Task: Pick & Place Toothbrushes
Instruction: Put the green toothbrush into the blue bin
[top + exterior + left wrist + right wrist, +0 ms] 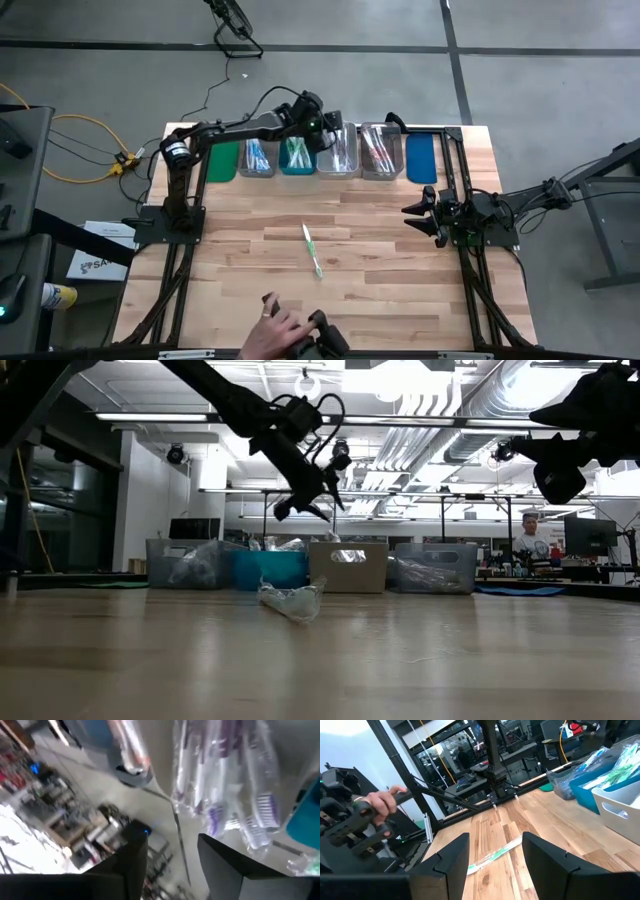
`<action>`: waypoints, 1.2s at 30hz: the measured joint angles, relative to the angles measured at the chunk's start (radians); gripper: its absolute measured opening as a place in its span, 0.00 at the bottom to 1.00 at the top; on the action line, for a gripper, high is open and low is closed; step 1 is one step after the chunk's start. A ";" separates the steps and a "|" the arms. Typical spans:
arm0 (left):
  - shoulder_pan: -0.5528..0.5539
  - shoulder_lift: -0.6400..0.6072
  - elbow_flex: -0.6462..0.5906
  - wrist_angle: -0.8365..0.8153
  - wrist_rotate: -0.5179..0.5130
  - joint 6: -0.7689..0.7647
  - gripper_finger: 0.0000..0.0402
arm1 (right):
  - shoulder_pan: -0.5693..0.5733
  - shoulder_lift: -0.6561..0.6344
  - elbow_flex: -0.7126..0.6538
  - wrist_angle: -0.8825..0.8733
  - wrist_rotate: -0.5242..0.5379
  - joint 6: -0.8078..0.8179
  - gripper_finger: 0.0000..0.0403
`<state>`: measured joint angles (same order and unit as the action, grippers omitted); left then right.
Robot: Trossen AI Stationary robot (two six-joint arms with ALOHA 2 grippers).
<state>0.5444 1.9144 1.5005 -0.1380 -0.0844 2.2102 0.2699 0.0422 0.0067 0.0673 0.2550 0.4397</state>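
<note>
Clear-wrapped purple toothbrushes (240, 795) lie in the bin (338, 152) just beyond your left gripper (322, 132) — jaws apart, empty. A green toothbrush (312, 250) lies mid-table, well apart from your right gripper (428, 218) — jaws apart too.

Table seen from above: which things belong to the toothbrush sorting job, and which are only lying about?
Part of the job:
- wrapped toothbrush lying mid-table
- bins holding toothbrushes
- left tool over the bins
- right tool, waiting, open

Only lying about:
- yellow cable on the floor
- person's hand at the table edge
</note>
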 joint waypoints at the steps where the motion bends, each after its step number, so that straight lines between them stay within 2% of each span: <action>1: -0.011 -0.002 0.000 0.009 -0.035 -0.020 0.42 | 0.000 0.000 0.000 0.000 0.000 0.000 0.44; 4: -0.051 -0.013 0.000 0.034 -0.162 -0.080 0.42 | 0.000 0.000 0.000 0.000 0.000 0.000 0.44; 7: -0.089 -0.048 0.000 -0.044 -0.178 -0.146 0.42 | 0.000 0.000 0.000 0.000 0.000 0.000 0.44; 12: -0.151 -0.120 0.000 -0.238 -0.086 -0.283 0.42 | 0.000 0.000 0.000 0.000 0.000 0.000 0.44; 18: -0.191 -0.178 0.000 -0.527 0.116 -0.484 0.42 | 0.000 0.000 0.000 0.000 0.000 0.000 0.44; 24: -0.275 -0.179 -0.002 -0.790 0.240 -0.516 0.42 | 0.000 0.000 0.000 0.000 0.000 0.000 0.44; 31: -0.404 -0.179 -0.081 -0.803 0.241 -0.539 0.42 | 0.000 0.000 0.000 0.000 0.000 0.000 0.44; 36: -0.480 -0.168 -0.163 -0.689 0.240 -0.604 0.42 | 0.000 0.000 0.000 0.000 0.000 0.000 0.44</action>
<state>0.0645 1.7461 1.3377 -0.8273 0.1558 1.6059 0.2699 0.0422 0.0063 0.0673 0.2550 0.4397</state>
